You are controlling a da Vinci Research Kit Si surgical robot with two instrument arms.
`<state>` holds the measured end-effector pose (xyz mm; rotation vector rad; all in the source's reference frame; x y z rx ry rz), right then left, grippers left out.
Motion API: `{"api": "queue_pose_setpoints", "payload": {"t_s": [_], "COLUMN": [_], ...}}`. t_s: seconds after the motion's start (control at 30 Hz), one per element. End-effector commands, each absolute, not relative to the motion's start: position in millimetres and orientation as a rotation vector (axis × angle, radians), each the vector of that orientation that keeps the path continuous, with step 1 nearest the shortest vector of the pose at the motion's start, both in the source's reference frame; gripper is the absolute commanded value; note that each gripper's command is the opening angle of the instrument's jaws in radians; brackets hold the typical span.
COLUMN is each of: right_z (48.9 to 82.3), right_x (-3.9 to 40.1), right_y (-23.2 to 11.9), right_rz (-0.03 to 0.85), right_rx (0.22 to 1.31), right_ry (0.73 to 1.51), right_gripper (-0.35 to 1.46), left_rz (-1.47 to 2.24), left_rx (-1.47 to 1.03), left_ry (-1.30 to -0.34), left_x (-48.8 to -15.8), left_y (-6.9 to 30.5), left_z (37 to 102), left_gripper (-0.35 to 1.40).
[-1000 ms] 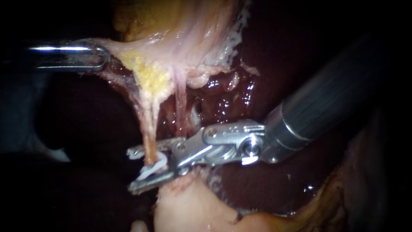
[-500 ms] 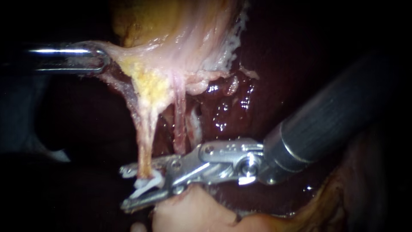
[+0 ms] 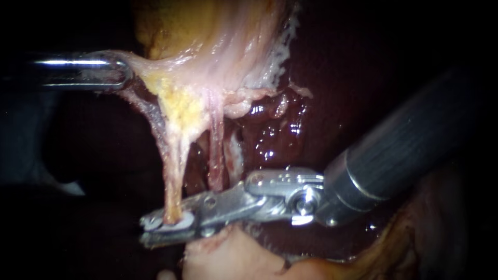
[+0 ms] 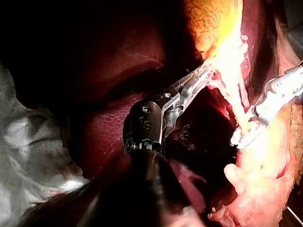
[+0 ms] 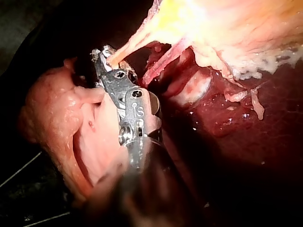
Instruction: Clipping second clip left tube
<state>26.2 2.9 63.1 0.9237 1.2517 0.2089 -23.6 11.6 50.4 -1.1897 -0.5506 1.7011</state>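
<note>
1. Left tube (image 3: 174, 171) hangs taut from the gallbladder (image 3: 218, 41) down into the right instrument's (image 3: 150, 231) jaws. These are nearly together and squeeze a white clip (image 3: 181, 224) around the tube's lower end.
2. The clip looks pressed flat but not released. I'd judge that letting go and backing out is what's left. Only this one clip shows.
3. The tube is a pale, stringy cord with yellow fat at its root. A pinker tube (image 3: 217, 155) runs just beside it.
4. The left instrument's (image 3: 123, 71) jaws clamp the gallbladder's filmy edge and hold it stretched. The liver (image 3: 275, 140) behind is dark, wet and glossy.
</note>
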Motion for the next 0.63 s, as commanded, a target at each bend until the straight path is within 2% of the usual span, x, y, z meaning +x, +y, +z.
{"api": "queue_pose_setpoints", "payload": {"t_s": [0.03, 0.17, 0.63], "right_z": [63.1, 63.2, 63.8], "right_x": [26.2, 26.1, 25.9], "right_y": [2.9, 3.0, 3.4], "right_rz": [0.213, 0.257, 0.258], "right_rx": [0.928, 0.962, 0.968], "right_ry": [1.249, 1.232, 1.227], "right_gripper": [-0.30, -0.35, -0.35], "left_rz": [1.701, 1.701, 1.701], "left_rx": [-1.190, -1.190, -1.190], "left_ry": [-0.551, -0.551, -0.551], "left_x": [-23.6, -23.6, -23.6], "left_y": [11.7, 11.7, 11.7], "left_z": [50.3, 50.3, 50.3], "left_gripper": [-0.35, -0.35, -0.35]}}
